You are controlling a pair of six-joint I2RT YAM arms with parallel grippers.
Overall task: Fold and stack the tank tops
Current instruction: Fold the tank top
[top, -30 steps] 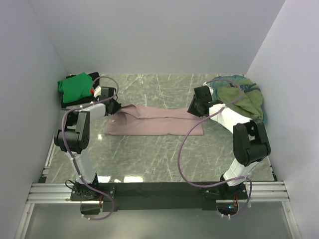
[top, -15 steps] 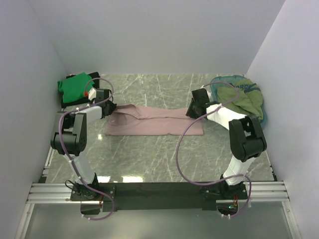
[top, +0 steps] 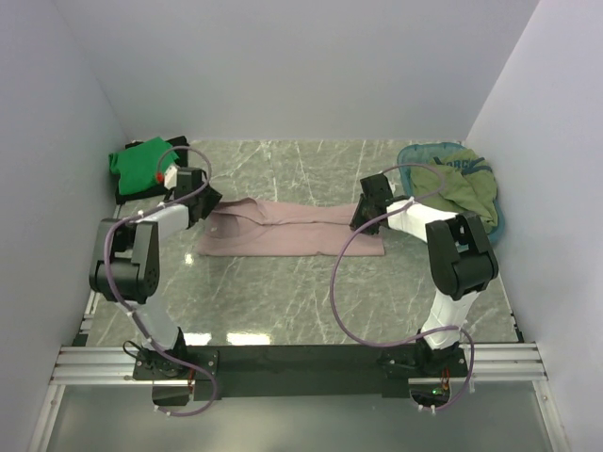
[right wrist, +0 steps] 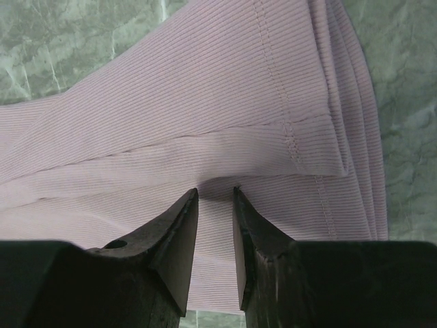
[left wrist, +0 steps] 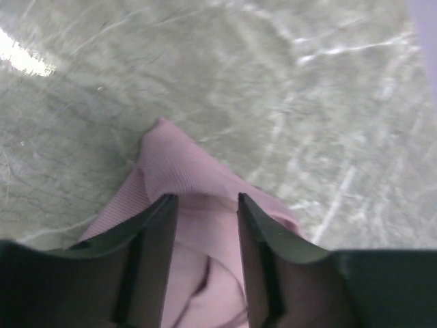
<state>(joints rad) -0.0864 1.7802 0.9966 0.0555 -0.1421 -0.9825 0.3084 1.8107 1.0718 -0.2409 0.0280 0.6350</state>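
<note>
Pink tank top [top: 292,228], ends now under lowered, narrowly parted left tool [left wrist: 205,198] and right tool [right wrist: 215,192].

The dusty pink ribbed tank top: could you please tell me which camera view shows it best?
The top external view: the dusty pink ribbed tank top lies whole, folded long. The left wrist view shows only a bunched corner at the left claw; the right wrist view only its hemmed end at the right claw.
</note>
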